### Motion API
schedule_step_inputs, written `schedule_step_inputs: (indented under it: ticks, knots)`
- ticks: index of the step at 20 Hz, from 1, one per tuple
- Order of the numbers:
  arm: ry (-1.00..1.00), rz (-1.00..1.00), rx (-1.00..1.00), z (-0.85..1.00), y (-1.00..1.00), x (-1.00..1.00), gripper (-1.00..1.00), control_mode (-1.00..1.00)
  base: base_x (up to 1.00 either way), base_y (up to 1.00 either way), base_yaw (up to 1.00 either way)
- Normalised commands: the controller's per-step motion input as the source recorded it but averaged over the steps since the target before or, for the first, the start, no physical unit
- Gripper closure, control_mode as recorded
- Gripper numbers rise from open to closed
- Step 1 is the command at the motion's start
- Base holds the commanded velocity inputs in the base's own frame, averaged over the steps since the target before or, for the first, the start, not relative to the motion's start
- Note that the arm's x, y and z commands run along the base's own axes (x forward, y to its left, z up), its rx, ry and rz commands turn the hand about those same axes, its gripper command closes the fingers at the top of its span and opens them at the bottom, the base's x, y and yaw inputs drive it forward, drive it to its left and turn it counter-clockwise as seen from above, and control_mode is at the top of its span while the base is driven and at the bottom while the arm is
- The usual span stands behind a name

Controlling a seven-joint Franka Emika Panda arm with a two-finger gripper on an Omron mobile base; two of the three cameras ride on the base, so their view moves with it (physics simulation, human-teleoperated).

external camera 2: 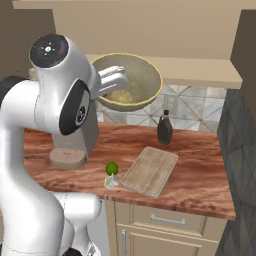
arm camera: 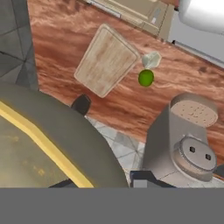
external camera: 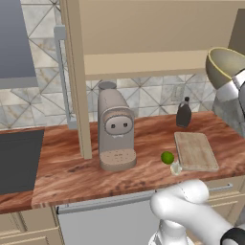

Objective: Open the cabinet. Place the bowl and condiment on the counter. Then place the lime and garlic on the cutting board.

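The olive-beige bowl [external camera 2: 137, 82] hangs tilted in the air in front of the open cabinet's shelf [external camera 2: 200, 70], above the counter [external camera 2: 195, 175]. My gripper [external camera 2: 116, 80] is shut on its near rim. The same bowl [external camera: 224, 66] sits at the right edge of the left base view and looms large in the hand view [arm camera: 39, 144]. Near the wall on the counter [external camera: 72, 167] stands the dark condiment bottle [external camera: 183, 114] [external camera 2: 165, 129]. The cutting board [external camera: 195, 150] [external camera 2: 150, 171] [arm camera: 107, 61] lies bare. Just off its left edge, on the counter, rest the lime [external camera: 167, 157] [external camera 2: 112, 168] [arm camera: 146, 78] and the garlic [external camera: 175, 168] [external camera 2: 111, 181] [arm camera: 151, 59].
A grey coffee machine [external camera: 115, 131] [arm camera: 183, 140] stands left of the lime. The open cabinet door [external camera: 76, 81] juts out edge-on beside it. A dark cooktop [external camera: 19, 158] lies at the far left. Drawers [external camera 2: 165, 220] run under the counter's front edge.
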Motion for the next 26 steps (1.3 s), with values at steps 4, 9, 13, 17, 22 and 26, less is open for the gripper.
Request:
schedule_step_inputs:
  ticks: [4, 9, 13, 17, 22, 26]
  knots:
    - [0.00, 0.06, -0.09, -0.36, 0.00, -0.83, 1.00, -1.00, 0.00, 0.00, 0.00]
    - [0.04, 0.21, -0.17, -0.36, 0.00, -0.58, 1.00, -1.00, 0.00, 0.00, 0.00]
    - [0.13, 0.30, -0.23, -0.22, 0.00, -0.29, 1.00, -1.00, 0.00, 0.00, 0.00]
    - [0.17, 0.29, -0.23, -0.08, 0.00, -0.03, 1.00, -1.00, 0.00, 0.00, 0.00]
    - [0.14, 0.33, -0.18, -0.24, -0.03, 0.01, 1.00, -1.00, 0.00, 0.00, 0.00]
    - [0.13, 0.40, -0.13, -0.30, -0.25, 0.06, 1.00, -1.00, 0.00, 0.00, 0.00]
